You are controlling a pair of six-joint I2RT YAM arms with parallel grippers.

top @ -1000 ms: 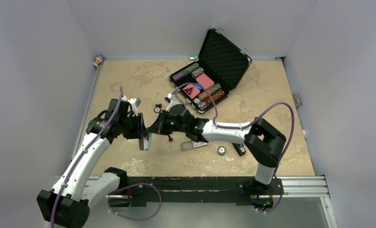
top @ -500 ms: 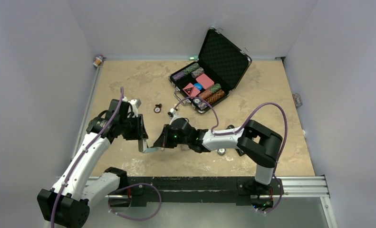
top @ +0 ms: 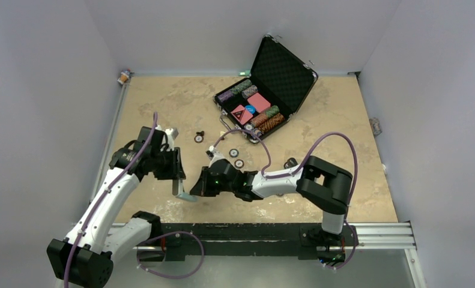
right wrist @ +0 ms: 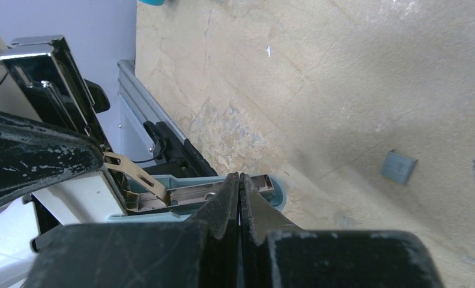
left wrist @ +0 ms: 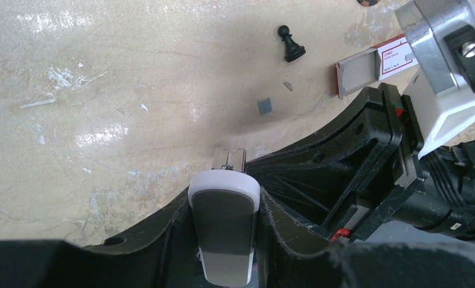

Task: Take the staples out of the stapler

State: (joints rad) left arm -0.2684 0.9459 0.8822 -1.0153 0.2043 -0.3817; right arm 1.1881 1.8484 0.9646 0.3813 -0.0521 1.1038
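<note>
Mottled tan table (top: 163,102), pale grey walls (top: 42,60), left gripper (top: 178,182) clamping the stapler (left wrist: 224,231) above the near edge, right gripper (right wrist: 239,183) with fingers pressed together at its open magazine, staples (right wrist: 399,166) lying loose nearby, chip case (top: 283,72) far back

Light: the top view was bright and even, lit from above.
Glare: white patches shone on the counter (left wrist: 96,135) in the left wrist view.
Shadows: soft and grey under the arms, broad in the right wrist view.
Focus: the left tool (left wrist: 224,204) and the right tool (right wrist: 239,201) looked blurred at the near edge.
</note>
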